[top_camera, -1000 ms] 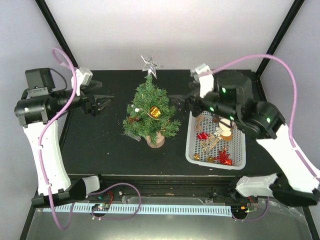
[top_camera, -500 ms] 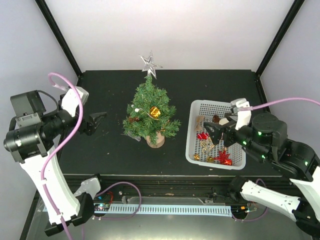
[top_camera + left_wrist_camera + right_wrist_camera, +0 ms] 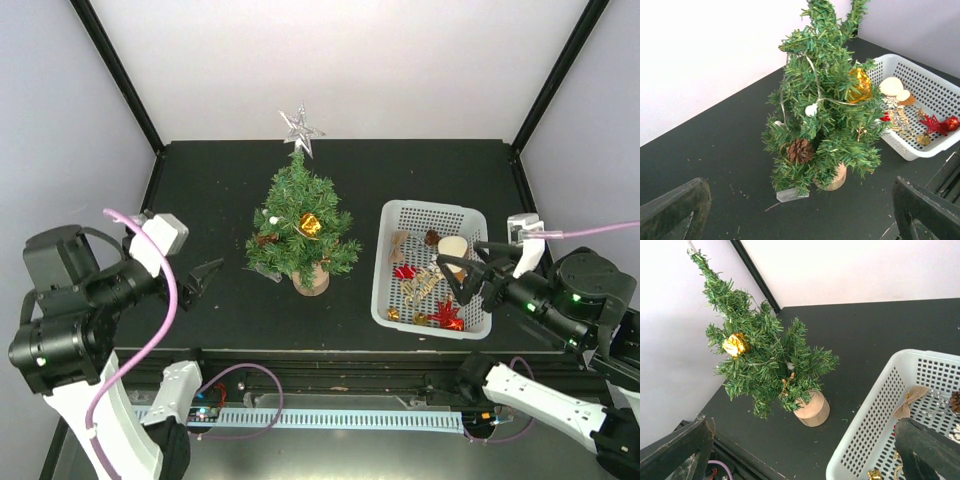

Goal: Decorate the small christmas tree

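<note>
The small christmas tree (image 3: 298,225) stands mid-table on its wood base (image 3: 311,281). It carries a silver star (image 3: 300,127), a gold ornament (image 3: 311,225), a pine cone (image 3: 799,150) and a small white bead (image 3: 811,109). A white basket (image 3: 384,270) to its right holds red stars (image 3: 447,315), wood discs (image 3: 452,245) and gold pieces. My left gripper (image 3: 205,277) is open and empty, left of the tree. My right gripper (image 3: 462,280) is open and empty over the basket's right part. The tree also shows in the left wrist view (image 3: 825,115) and the right wrist view (image 3: 760,360).
A clear crystal piece (image 3: 791,194) lies on the black table under the tree's low left branches. Black frame posts (image 3: 115,75) rise at the back corners. The table's near edge runs just in front of the basket.
Both arms have drawn back toward the near edge. The left gripper moved level toward the near edge. The right gripper went from beside the tree to over the basket's right part.
</note>
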You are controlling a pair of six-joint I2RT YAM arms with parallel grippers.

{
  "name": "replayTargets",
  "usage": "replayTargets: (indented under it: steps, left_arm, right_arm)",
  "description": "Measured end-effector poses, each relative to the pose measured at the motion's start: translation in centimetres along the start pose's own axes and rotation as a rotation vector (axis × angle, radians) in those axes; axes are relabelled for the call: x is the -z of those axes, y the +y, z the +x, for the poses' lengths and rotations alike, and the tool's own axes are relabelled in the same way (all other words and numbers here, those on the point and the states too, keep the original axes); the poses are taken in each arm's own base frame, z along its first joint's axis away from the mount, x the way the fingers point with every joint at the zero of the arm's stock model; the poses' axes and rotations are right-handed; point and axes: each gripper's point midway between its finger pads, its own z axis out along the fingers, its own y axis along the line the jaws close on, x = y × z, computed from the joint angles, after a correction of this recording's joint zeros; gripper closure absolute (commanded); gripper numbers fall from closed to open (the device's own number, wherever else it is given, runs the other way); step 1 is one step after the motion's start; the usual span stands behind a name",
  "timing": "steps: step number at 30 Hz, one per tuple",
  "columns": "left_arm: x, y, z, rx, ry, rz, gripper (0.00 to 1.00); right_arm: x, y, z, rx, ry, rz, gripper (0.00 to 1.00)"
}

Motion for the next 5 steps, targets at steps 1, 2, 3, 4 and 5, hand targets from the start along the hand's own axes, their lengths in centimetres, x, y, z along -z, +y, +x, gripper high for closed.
replayTargets:
  steps: [1, 2, 3, 4, 5]
  left_arm:
    - [0.3, -0.4, 0.1, -0.004, -0.006, -0.005, 0.01]
    - [0.5, -0.7, 0.2, -0.006, -0.010, -0.008, 0.01]
    - [0.7, -1.0, 0.3, -0.010, -0.016, -0.012, 0.01]
    - [1.0, -1.4, 0.4, -0.013, -0.022, -0.020, 0.01]
    - [1.3, -1.7, 0.5, -0.015, -0.028, -0.028, 0.01]
  right_arm:
    - [0.2, 0.0, 0.0, -0.008, 0.001, -0.003, 0.00]
    - [0.4, -0.1, 0.1, -0.014, 0.005, -0.002, 0.00]
    - [0.5, -0.2, 0.3, -0.018, 0.012, 0.002, 0.00]
    - [0.6, -0.3, 0.5, -0.023, 0.021, 0.006, 0.00]
    - [0.7, -0.4, 0.7, -0.026, 0.027, 0.010, 0.00]
